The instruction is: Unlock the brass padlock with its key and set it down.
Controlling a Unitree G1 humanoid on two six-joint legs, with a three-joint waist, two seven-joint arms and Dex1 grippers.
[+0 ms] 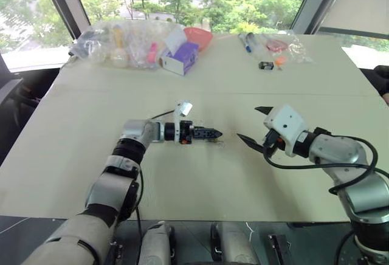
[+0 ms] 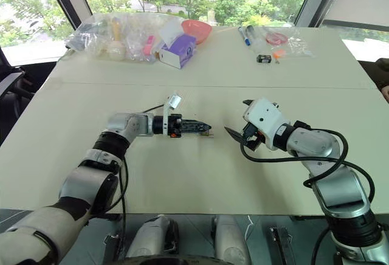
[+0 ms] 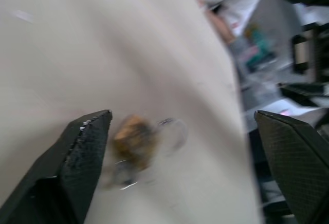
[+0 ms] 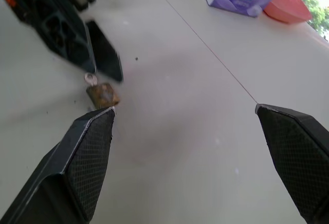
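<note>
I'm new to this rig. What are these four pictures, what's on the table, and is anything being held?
It is a humanoid robot with two arms, each ending in a two-fingered gripper. Two pictures come from cameras in its head, looking down over the table; the other two come from cameras on each wrist, looking along that arm's fingers. The left gripper is open, and the tiny brass padlock lies on the table just beyond its fingertips. The right gripper is open and holds nothing. At the far edge lie plastic bags, a purple box and a red bowl.
</note>
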